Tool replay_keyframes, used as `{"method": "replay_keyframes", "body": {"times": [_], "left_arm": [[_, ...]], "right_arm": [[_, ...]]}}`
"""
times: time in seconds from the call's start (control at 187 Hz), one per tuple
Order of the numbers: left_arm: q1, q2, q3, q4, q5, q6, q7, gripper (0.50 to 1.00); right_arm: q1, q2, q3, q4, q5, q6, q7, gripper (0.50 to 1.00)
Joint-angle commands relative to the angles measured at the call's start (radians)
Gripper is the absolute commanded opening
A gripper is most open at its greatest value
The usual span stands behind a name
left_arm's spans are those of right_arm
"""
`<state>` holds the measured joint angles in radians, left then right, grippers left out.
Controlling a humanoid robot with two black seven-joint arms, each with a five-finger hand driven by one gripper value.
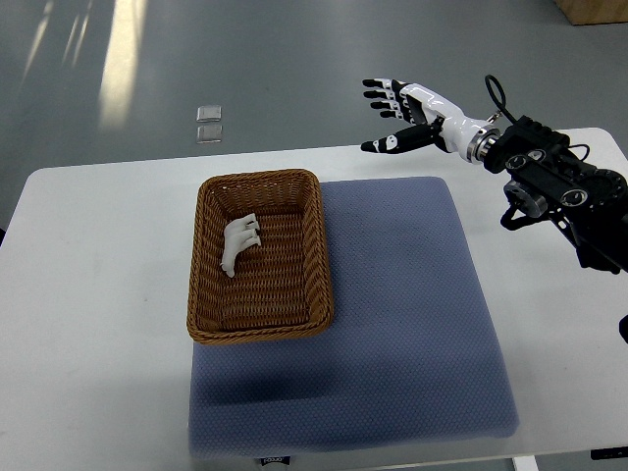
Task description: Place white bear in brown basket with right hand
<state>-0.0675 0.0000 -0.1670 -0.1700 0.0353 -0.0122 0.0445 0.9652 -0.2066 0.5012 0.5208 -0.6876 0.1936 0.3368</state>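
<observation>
A blue-grey padded mat [392,324] covers the near part of the white table [88,294], and the brown wicker basket [208,294] sits on the mat's left edge. The white bear [238,243] lies inside the basket, toward its far left. Beyond the mat's far right corner, the right hand [400,116] hangs well apart from the basket, fingers spread and empty.
</observation>
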Motion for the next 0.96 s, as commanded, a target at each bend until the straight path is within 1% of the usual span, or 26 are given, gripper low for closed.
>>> {"method": "replay_keyframes", "body": {"times": [0.0,0.144,0.422,0.555,0.614,0.758,0.951], "left_arm": [[0.000,0.000,0.000,0.000,0.000,0.000,0.000,1.000],[-0.002,0.000,-0.002,0.000,0.000,0.000,0.000,1.000],[0.000,0.000,-0.003,0.000,0.000,-0.005,0.000,1.000],[-0.002,0.000,-0.003,0.000,0.000,-0.006,0.000,1.000],[-0.002,0.000,-0.003,0.000,0.000,-0.006,0.000,1.000],[-0.002,0.000,-0.006,0.001,0.000,-0.008,0.000,1.000],[-0.002,0.000,-0.005,0.001,0.000,-0.008,0.000,1.000]], "right_arm": [[-0.040,0.000,0.014,-0.038,0.125,-0.025,-0.002,0.926],[-0.089,0.000,0.014,-0.077,0.338,-0.048,-0.002,0.926],[-0.161,-0.014,0.016,-0.081,0.612,-0.048,-0.002,0.926],[-0.183,-0.014,0.065,-0.081,0.734,-0.049,0.001,0.926],[-0.189,-0.014,0.079,-0.081,0.738,-0.048,0.010,0.926],[-0.214,-0.010,0.079,-0.081,0.738,-0.046,0.011,0.926],[-0.212,-0.013,0.080,-0.081,0.735,-0.048,0.013,0.928]]}}
